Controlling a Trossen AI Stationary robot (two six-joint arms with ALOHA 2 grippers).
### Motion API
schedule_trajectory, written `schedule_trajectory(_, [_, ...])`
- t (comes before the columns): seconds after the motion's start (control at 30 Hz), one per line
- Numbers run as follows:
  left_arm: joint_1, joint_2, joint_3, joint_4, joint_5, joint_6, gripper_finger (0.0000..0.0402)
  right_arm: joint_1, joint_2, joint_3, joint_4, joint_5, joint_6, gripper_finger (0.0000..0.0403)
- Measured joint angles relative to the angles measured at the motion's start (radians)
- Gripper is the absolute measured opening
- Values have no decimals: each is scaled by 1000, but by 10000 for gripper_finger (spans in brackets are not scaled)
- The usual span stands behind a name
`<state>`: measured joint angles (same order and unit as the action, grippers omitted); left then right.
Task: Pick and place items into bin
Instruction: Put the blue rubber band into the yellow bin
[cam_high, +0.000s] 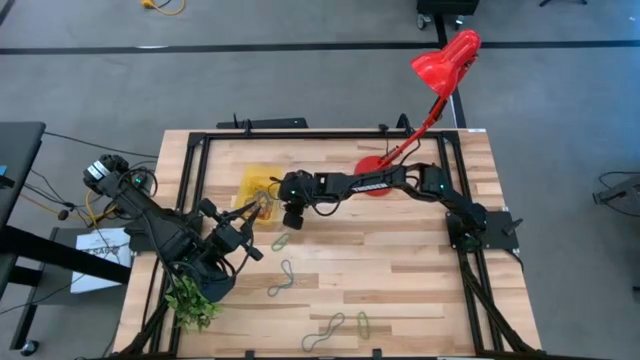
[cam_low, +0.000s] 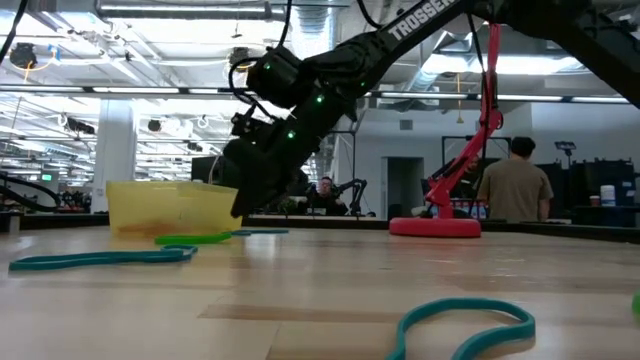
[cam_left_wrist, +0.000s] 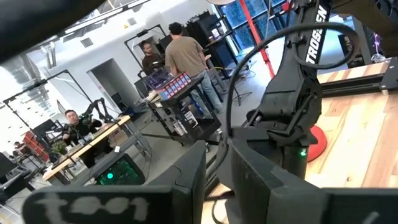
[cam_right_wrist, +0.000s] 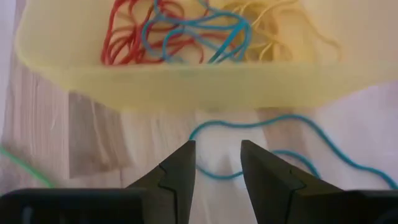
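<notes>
Just beyond the right hand (cam_right_wrist: 217, 163), a blue loop (cam_right_wrist: 261, 124)

The translucent yellow plastic bin (cam_right_wrist: 180, 81) is running past the right wrist view's edges; the left gripper's (cam_high: 262, 205) tips are perhaps blurring into it overhead.

A red lamp (cam_high: 445, 60) leans over the far right of the wooden bench (cam_high: 400, 270), its round red base (cam_low: 435, 227) flat on the boards. A green leafy plant (cam_high: 192, 302) sits at the near left corner. Beyond the bench, a person (cam_low: 515, 180) stands with back turned; another, possibly seated, shows at a desk (cam_low: 322, 195).
</notes>
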<state>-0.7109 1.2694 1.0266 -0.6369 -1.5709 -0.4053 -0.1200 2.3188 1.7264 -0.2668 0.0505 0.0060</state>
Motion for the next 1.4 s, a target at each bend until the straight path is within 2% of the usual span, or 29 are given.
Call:
schedule_trajectory(0.53, [1, 0, 0, -1, 0, 0, 62, 18, 100, 6, 94, 27, 28, 116])
schedule_trajectory(0.63, [1, 0, 0, -1, 0, 1, 62, 21, 102, 6, 83, 23, 51, 96])
schedule_trajectory(0.9, [1, 0, 0, -1, 0, 2, 62, 65, 103, 6, 74, -1, 79, 6])
schedule_trajectory(1.03, [1, 0, 0, -1, 0, 2, 62, 96, 103, 4, 72, 21, 79, 11])
schedule_trajectory(1.2, [1, 0, 0, -1, 0, 2, 62, 111, 97, 2, 77, 105, 75, 13])
schedule_trajectory(1.4, [1, 0, 0, -1, 0, 2, 62, 96, 85, 0, 61, 45, 74, 29])
